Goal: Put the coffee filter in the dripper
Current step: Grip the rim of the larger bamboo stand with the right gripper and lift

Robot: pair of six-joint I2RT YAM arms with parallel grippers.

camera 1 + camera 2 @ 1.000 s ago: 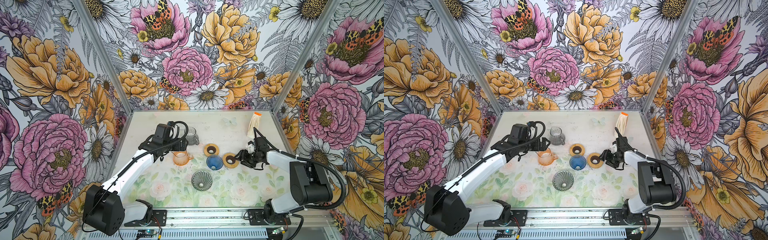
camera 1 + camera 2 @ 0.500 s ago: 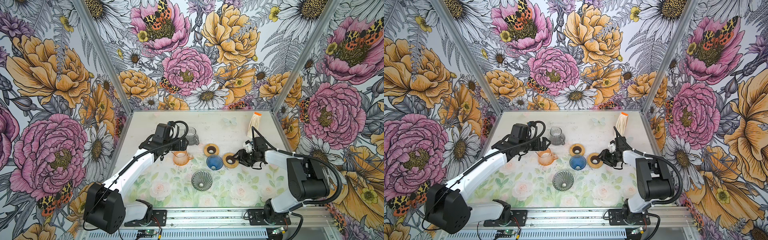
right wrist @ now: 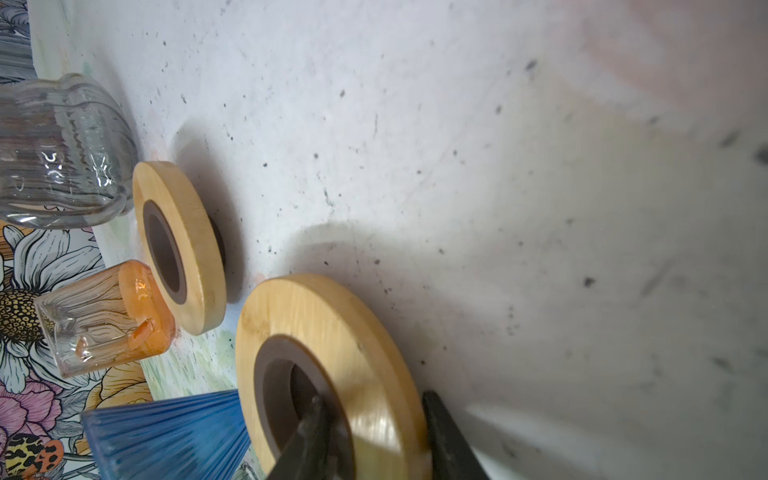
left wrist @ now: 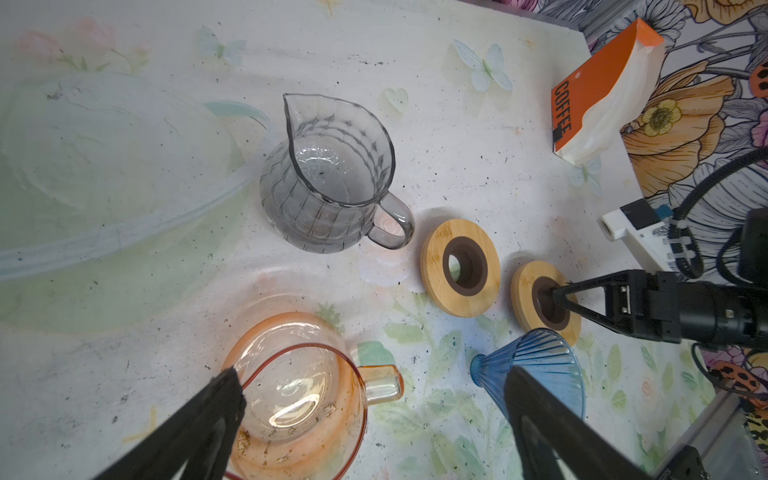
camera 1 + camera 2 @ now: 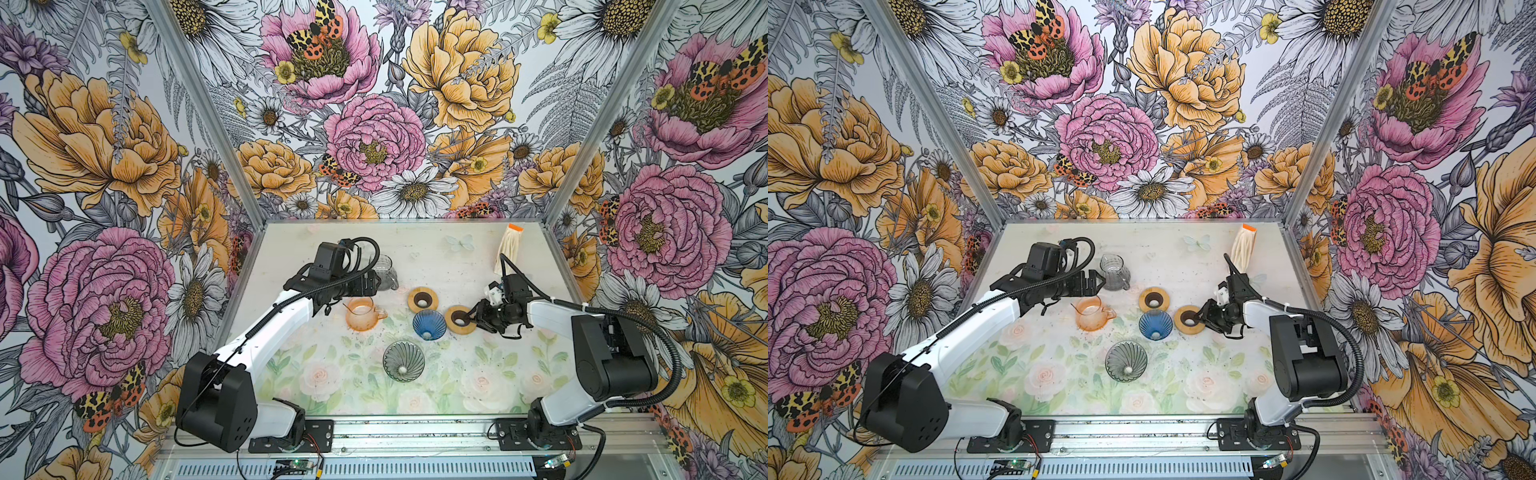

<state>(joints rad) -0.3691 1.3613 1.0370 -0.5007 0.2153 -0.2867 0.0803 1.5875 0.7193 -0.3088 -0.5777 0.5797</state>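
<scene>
Left end effector spread wide near orange jug, right end effector astride wooden ring rim, clamping unconfirmed, filter pack at table rear right, apart from blue dripper.

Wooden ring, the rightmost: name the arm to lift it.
Right. The right jaws straddle the rim of the wooden ring, one inside the hole, one outside; the left jaws hang open over the orange pitcher, farther away.

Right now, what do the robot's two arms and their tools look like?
The left arm and right arm match: white shells on the links, bulky black joint housings, black base plates. A ribbed black cable runs along each. The left tool and right tool are black, with slim tapering fingers. No markings are readable.
</scene>
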